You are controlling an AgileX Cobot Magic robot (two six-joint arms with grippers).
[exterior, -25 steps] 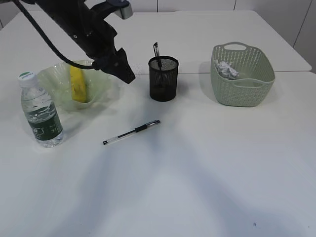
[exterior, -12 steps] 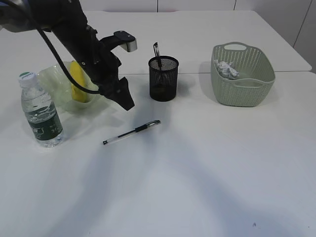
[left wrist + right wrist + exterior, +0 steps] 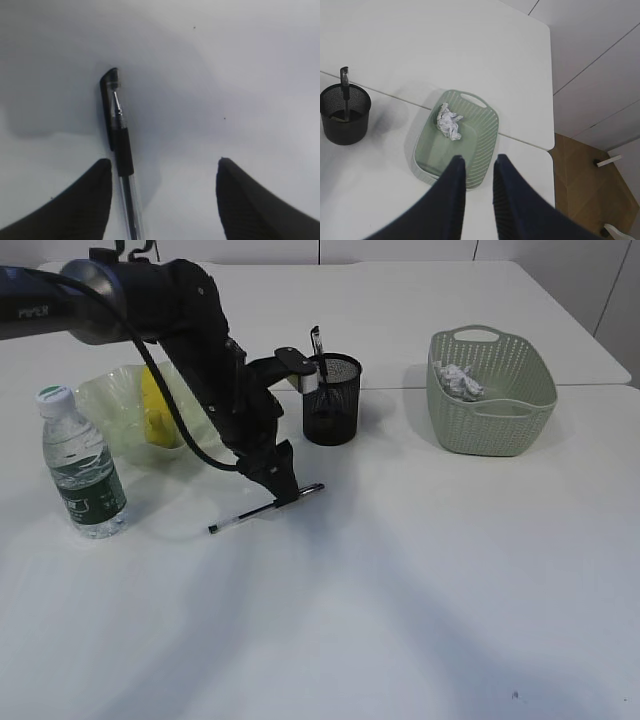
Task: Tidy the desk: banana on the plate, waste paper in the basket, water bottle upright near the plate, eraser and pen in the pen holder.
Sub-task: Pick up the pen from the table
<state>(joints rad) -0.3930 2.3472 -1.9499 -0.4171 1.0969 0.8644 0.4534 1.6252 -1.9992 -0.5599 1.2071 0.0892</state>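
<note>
A black-capped pen [image 3: 265, 509] lies on the white table in front of the pen holder [image 3: 331, 398]. My left gripper [image 3: 285, 490] hangs low over its capped end, open. In the left wrist view the pen [image 3: 120, 145] lies between the fingers, close to the left one, with the gripper [image 3: 164, 160] empty. The banana [image 3: 155, 405] rests on the green plate [image 3: 110, 400]. The water bottle [image 3: 83, 465] stands upright beside the plate. Waste paper [image 3: 461, 380] sits in the basket [image 3: 490, 390]. The eraser is hidden. My right gripper [image 3: 480, 157] hovers high, slightly open, holding nothing.
Another pen [image 3: 318, 350] stands in the mesh holder. From the right wrist view, the basket [image 3: 457, 140] with the paper ball [image 3: 449, 122] and the holder [image 3: 344, 112] are below. The table's far right edge drops to a wooden floor [image 3: 580, 175].
My left arm has swung down and to the right, from above the plate to just over the pen. Its jaws stayed open. Nothing else moved.
</note>
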